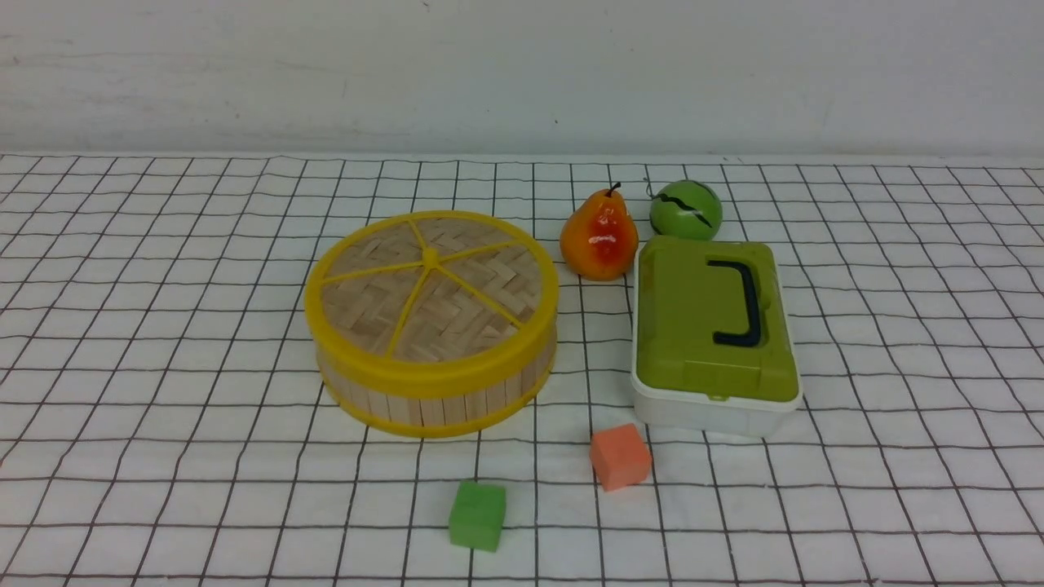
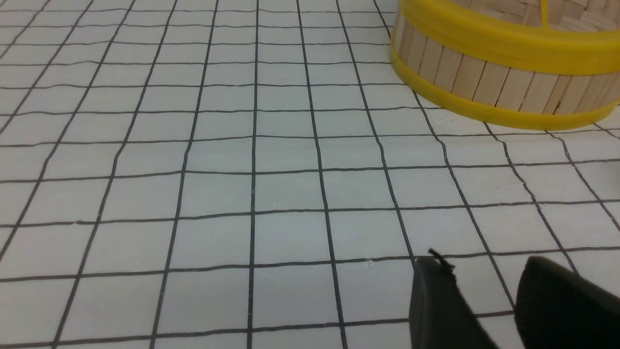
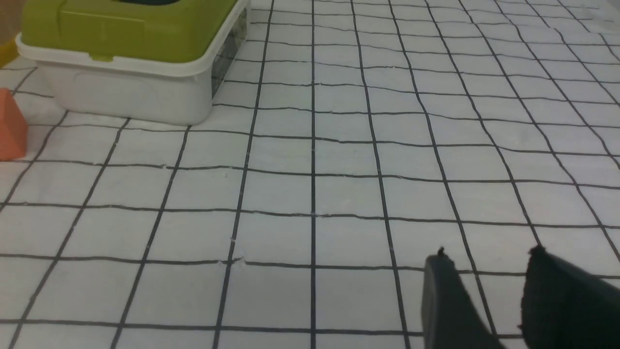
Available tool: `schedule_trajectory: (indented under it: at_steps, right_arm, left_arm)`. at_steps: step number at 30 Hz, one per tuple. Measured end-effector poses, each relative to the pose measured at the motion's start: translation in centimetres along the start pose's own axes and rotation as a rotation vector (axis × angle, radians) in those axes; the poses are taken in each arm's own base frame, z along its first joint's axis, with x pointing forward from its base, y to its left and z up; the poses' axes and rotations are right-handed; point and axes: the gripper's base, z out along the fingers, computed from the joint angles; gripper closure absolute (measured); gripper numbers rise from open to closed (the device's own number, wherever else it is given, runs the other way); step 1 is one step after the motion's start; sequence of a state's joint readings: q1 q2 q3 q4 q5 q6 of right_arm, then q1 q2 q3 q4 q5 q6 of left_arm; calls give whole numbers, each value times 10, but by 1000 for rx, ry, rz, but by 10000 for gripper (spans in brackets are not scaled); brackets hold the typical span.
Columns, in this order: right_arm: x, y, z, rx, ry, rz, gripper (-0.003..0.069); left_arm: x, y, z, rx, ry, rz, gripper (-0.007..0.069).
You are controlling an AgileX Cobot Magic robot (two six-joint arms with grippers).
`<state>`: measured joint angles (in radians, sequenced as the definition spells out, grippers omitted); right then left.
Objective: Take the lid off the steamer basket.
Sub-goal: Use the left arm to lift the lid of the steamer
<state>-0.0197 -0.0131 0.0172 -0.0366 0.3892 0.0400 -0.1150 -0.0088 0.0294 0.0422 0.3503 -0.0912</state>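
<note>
The steamer basket [image 1: 432, 391], a round tub of light wooden slats with yellow rims, sits at the middle of the table. The lid [image 1: 431, 287], woven bamboo with a yellow rim and spokes, lies on top of it and closes it. Neither gripper shows in the front view. In the left wrist view the basket [image 2: 489, 72] is ahead of my left gripper [image 2: 484, 266], which is open, empty and low over the cloth. In the right wrist view my right gripper [image 3: 487, 257] is open and empty over bare cloth.
A white box with a green lid and black handle [image 1: 714, 330] stands right of the basket; it also shows in the right wrist view [image 3: 131, 63]. A pear [image 1: 599, 236] and a green ball [image 1: 686, 209] lie behind. An orange cube [image 1: 620, 456] and a green cube [image 1: 477, 515] lie in front.
</note>
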Motion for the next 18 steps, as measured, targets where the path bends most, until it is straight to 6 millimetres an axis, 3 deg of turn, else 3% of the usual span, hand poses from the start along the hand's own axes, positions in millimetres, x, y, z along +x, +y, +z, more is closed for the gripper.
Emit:
schedule_trajectory:
  at_steps: [18]
  right_arm:
    - [0, 0, 0, 0, 0, 0, 419]
  left_arm:
    - [-3, 0, 0, 2, -30, 3, 386]
